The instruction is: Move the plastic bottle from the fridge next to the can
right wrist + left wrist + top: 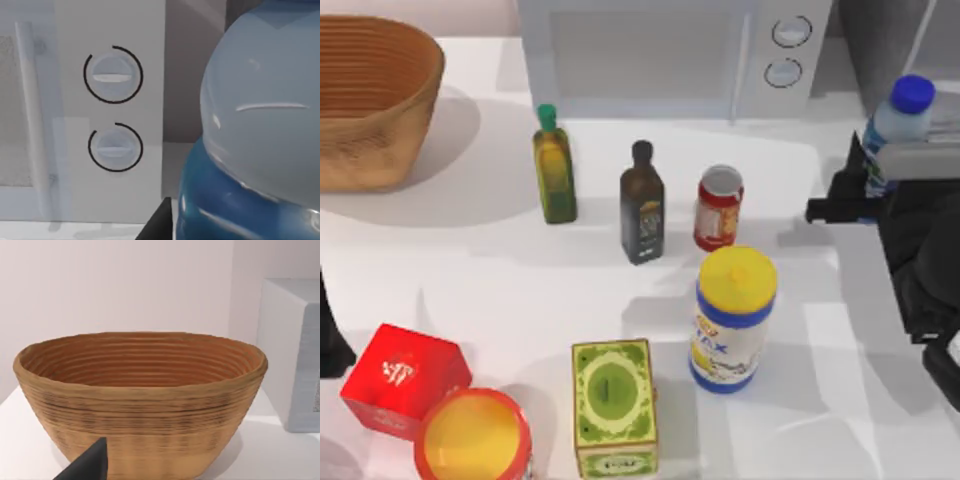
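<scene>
Where the top view's right edge meets the grey fridge (890, 40), our right gripper (865, 185) sits against the plastic bottle (895, 130), its dark fingers flanking the bottle's lower body — they look closed on it, though the contact itself is partly hidden by the gripper's own housing. The bottle stands upright, blue cap uppermost, just in front of the fridge and to the right of the microwave (670, 50). From the right wrist view the bottle's clear shoulder and blue label sit very close to the camera, with the microwave's two round knobs (113, 75) behind. The can (718, 208) stands upright on the table (470, 260), well apart from the bottle toward the left, with the dark glass bottle (642, 205) just beside it and the white canister (732, 320) near its front. Our left arm is parked at the table's left edge; its wrist view faces the woven basket (140, 400), and we cannot tell how its jaws stand.
</scene>
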